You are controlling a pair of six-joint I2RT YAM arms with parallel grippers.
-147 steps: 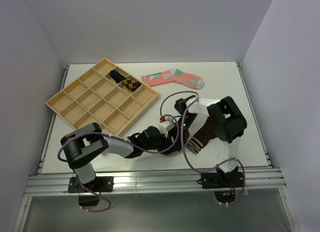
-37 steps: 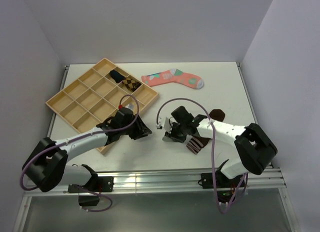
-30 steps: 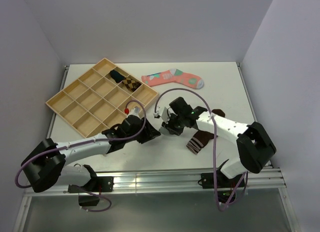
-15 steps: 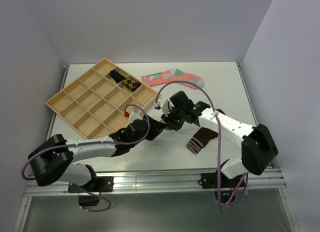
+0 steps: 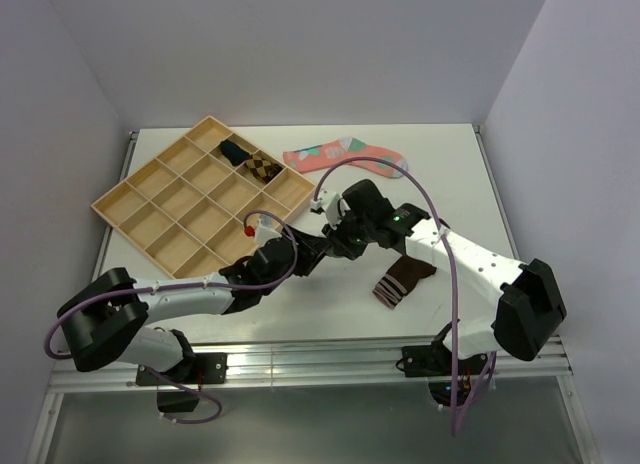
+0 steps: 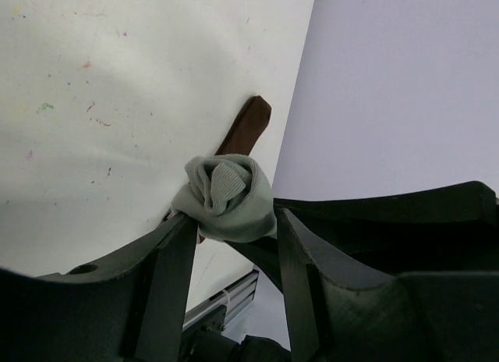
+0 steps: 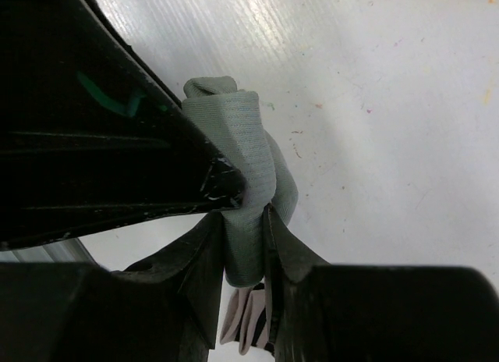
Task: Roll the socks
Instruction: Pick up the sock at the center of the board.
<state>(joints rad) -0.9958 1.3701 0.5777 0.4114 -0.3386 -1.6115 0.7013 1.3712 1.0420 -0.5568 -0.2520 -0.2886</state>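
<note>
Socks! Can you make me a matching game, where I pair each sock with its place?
Socks:
1. grey sock
2. brown sock
3. pink sock
4. checked sock

Places:
A. in the tray
B. on the table, at the back
C. pinched by the right claw
D. on the table, nearer the front

Pairs: 1-C, 2-D, 3-B, 4-A
</note>
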